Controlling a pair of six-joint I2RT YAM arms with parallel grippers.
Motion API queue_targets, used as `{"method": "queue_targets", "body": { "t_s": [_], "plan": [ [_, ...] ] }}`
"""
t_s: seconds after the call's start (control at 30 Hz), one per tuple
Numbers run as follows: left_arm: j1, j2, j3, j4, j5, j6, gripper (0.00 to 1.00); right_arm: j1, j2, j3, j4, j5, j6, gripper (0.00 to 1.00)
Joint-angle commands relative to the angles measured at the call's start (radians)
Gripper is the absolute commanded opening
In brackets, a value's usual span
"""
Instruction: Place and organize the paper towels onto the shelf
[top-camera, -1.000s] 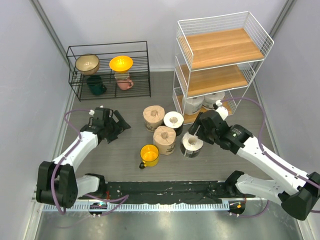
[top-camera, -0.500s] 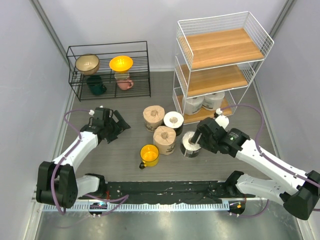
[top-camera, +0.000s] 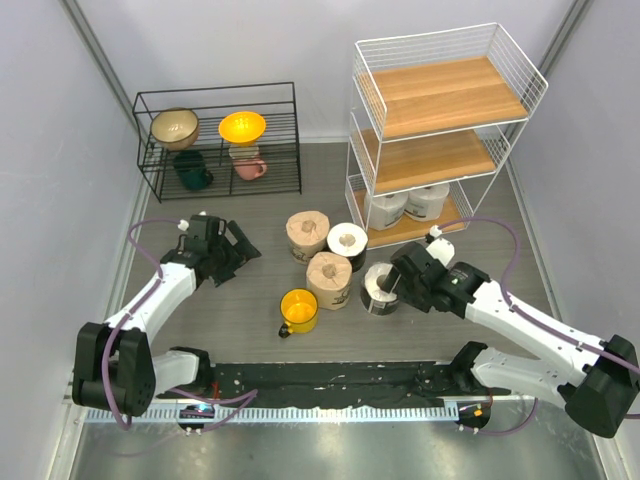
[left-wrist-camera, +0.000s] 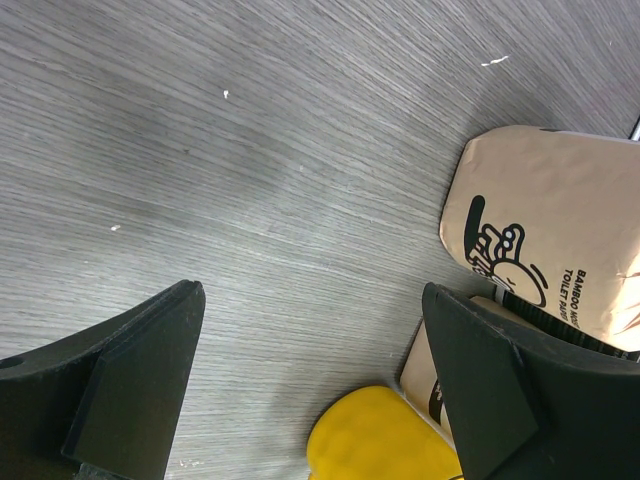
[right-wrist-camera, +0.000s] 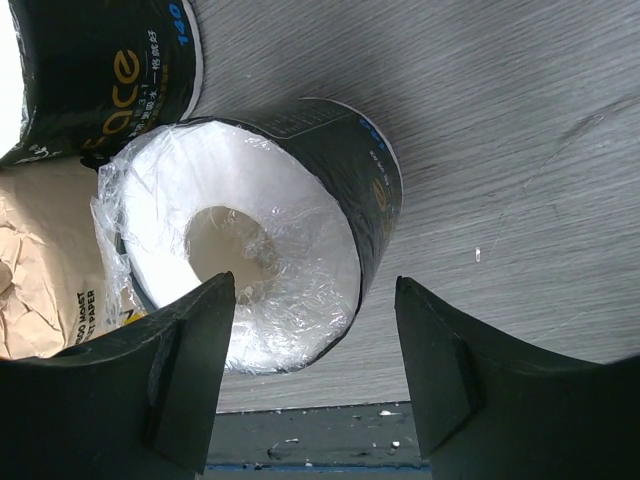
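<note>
Lowered since before, the right tool (top-camera: 392, 282) straddles the white, dark-wrapped paper towel roll (right-wrist-camera: 250, 240), jaws apart, perhaps not touching. Next it must clamp and lift it to the white wire shelf (top-camera: 450, 95).

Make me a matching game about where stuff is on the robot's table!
Things:
1. yellow mug
2. tan bowl
3. black-wrapped roll
4. two white rolls

Places:
A. right under the open right claw
B. in the black wire rack
C. on the table, beside a tan roll
D. on the bottom board of the shelf

Pairs: 1-C, 2-B, 3-A, 4-D
</note>
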Motion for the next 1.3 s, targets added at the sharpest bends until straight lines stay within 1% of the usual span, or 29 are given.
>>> {"method": "queue_targets", "body": {
  "t_s": [0.0,0.5,0.63,0.67,0.77,0.87,0.9,1.0,1.07,1.17,1.27],
  "plan": [
    [-0.004,0.005,0.035,0.008,-0.001,0.015,0.96,0.004,0.0,-0.017,0.032,0.026,0.021,0.69],
    [-0.004,0.005,0.029,0.008,0.001,0.016,0.96,0.004,0.011,-0.077,0.069,0.037,0.041,0.63],
    [-0.004,0.005,0.027,0.012,0.002,0.015,0.96,0.005,0.016,-0.092,0.09,0.032,0.038,0.55],
    [-0.004,0.006,0.027,0.012,0.001,0.015,0.96,0.004,0.014,-0.095,0.101,0.031,0.038,0.47],
    [-0.006,0.008,0.035,0.011,0.001,0.016,0.96,0.004,-0.01,-0.112,0.125,0.037,0.049,0.37],
    [-0.004,0.005,0.038,0.011,0.002,0.016,0.96,0.004,-0.09,-0.124,0.144,0.072,0.052,0.35],
    [-0.006,0.008,0.035,0.012,0.001,0.015,0.96,0.002,-0.129,-0.115,0.148,0.086,0.046,0.35],
    [-0.004,0.014,0.033,0.019,0.004,0.013,0.96,0.002,-0.17,-0.065,0.135,0.143,0.02,0.34],
    [-0.004,0.018,0.035,0.015,0.002,0.015,0.95,0.002,-0.168,-0.02,0.086,0.198,0.009,0.34],
    [-0.006,0.015,0.041,0.011,0.002,0.018,0.96,0.002,-0.151,0.102,0.012,0.282,-0.002,0.34],
    [-0.004,0.009,0.039,0.011,-0.004,0.018,0.96,-0.006,-0.128,0.181,-0.008,0.351,-0.039,0.34]
  ]
}}
